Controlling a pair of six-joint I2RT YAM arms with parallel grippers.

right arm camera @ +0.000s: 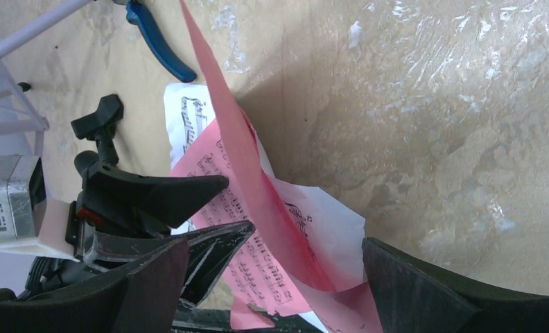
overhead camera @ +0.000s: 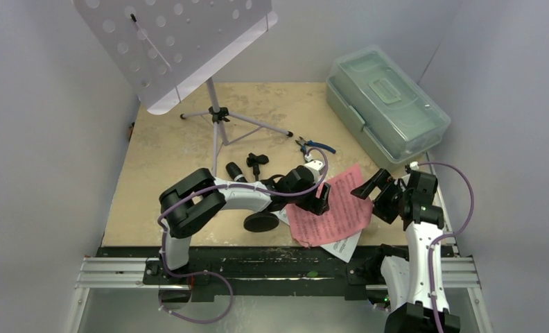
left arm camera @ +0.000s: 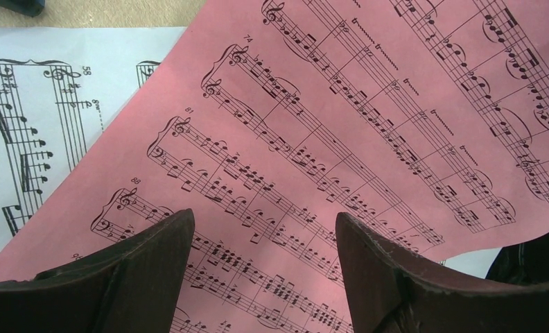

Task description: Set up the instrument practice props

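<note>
The pink music sheet [overhead camera: 330, 208] lies on a white sheet [overhead camera: 346, 244] at the table's front middle. My left gripper [overhead camera: 319, 198] points down at it, open; in the left wrist view the pink sheet [left arm camera: 341, 118] fills the space behind the spread fingers [left arm camera: 154, 270], with the white sheet [left arm camera: 43, 118] to the left. My right gripper [right arm camera: 275, 253] is open at the sheet's right edge, where the pink paper [right arm camera: 258, 201] curls up between its fingers. The black microphone [overhead camera: 234, 171] and the mic stand's round base [overhead camera: 261, 222] lie by the left arm. The lavender music stand [overhead camera: 175, 41] stands at the back left.
Blue-handled pliers [overhead camera: 315, 146] and a black clip [overhead camera: 256, 161] lie behind the left gripper. A clear lidded box [overhead camera: 386, 104] sits at the back right. The stand's tripod legs [overhead camera: 220, 118] spread over the table's back middle. White walls close in both sides.
</note>
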